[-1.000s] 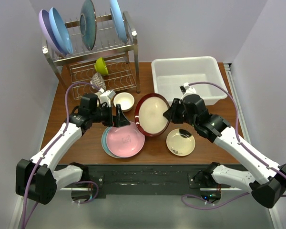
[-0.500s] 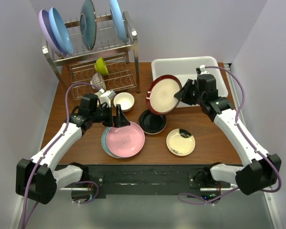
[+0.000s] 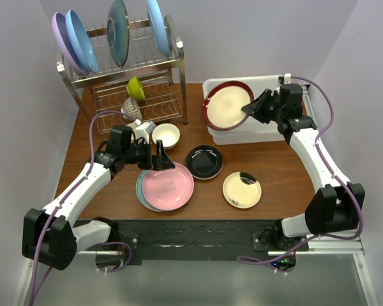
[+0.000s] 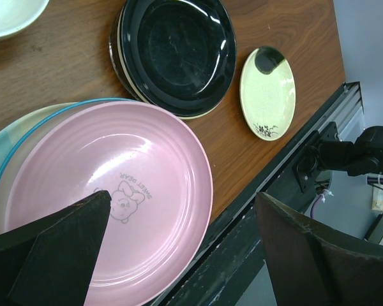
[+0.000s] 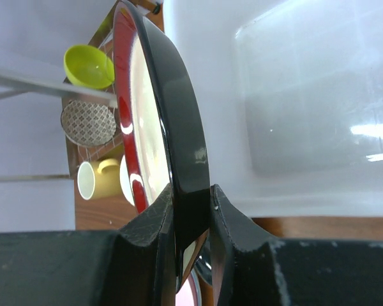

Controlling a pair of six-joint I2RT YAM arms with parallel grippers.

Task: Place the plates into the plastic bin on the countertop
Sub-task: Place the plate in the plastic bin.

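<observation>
My right pincer (image 3: 250, 109) is clamping the rim of the maroon-rimmed plate (image 3: 226, 105), and I am now holding it tilted over the left part of the plastic bin (image 3: 242, 136). A second ago it was hanging over the surface (image 3: 287, 172), hiding the black plate (image 3: 204, 161). My left pincer (image 3: 158, 156) is staying spread wide above the pink plate (image 3: 168, 186). The small cream plate (image 3: 242, 189) is lying near the front edge. The wire rack (image 3: 140, 95) is standing at the far left, with pale walls closing round.
</observation>
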